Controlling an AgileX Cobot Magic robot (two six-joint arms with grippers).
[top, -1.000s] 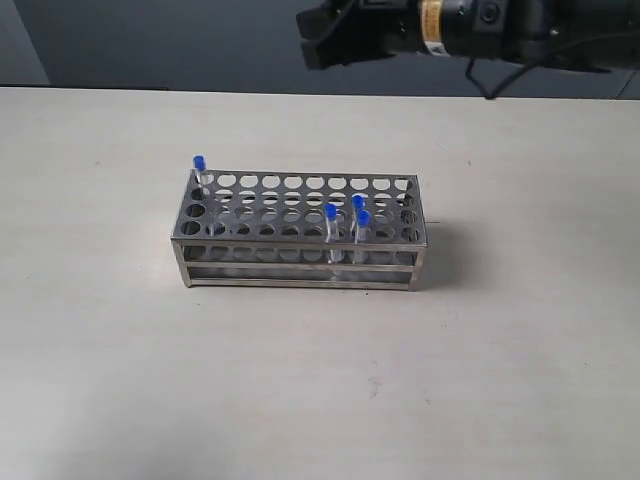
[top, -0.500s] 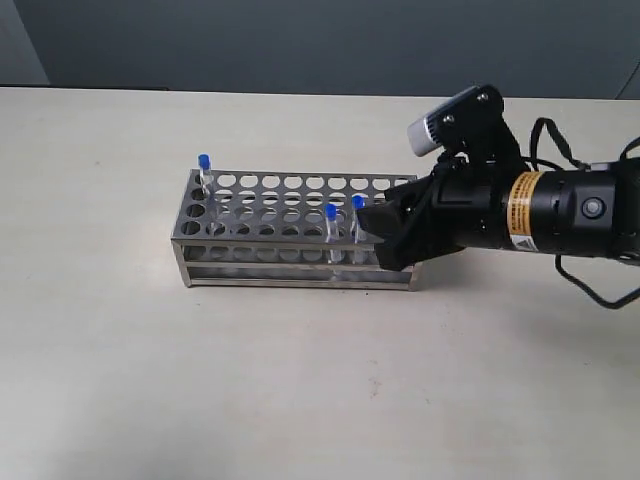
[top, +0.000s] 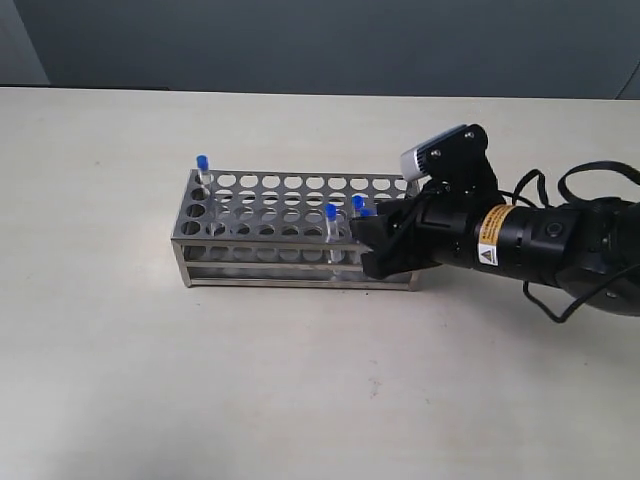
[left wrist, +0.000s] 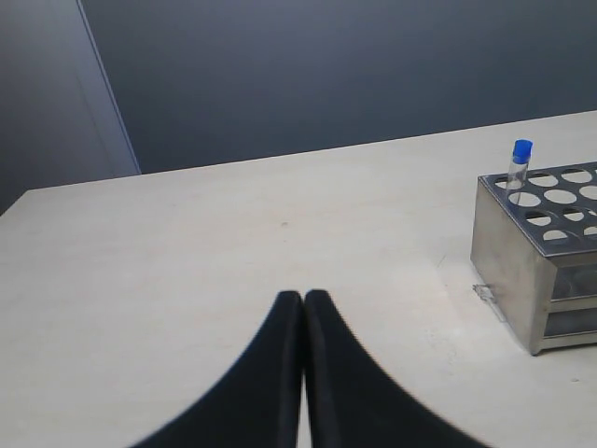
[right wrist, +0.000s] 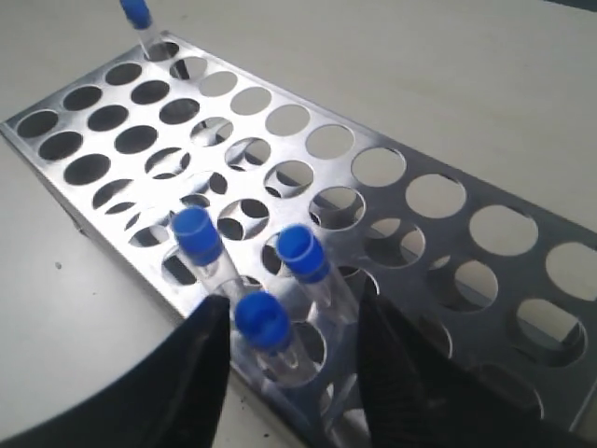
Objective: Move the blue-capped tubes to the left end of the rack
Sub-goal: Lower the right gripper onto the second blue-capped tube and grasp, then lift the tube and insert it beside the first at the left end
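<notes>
The silver rack (top: 290, 205) stands mid-table, also seen in the right wrist view (right wrist: 438, 233) and the left wrist view (left wrist: 508, 247). One blue-capped tube (top: 201, 166) (left wrist: 520, 161) (right wrist: 137, 15) stands in its far left corner. Three more cluster near the right end: (top: 330, 215) (right wrist: 198, 237), (top: 357, 203) (right wrist: 303, 254), and the front one (right wrist: 262, 322). My right gripper (top: 372, 243) (right wrist: 291, 313) is open, its fingers on either side of that front tube, apart from it. My left gripper (left wrist: 303, 299) is shut and empty above bare table left of the rack, out of the exterior view.
The rack sits on a plain beige table (top: 120, 360). The right arm's black body and cable (top: 540, 240) lie low over the table right of the rack. A dark wall (top: 300, 40) runs behind the table's far edge.
The right arm came down from the top back of the scene to the rack's right front, then settled lower, its open fingers now around the front tube.
</notes>
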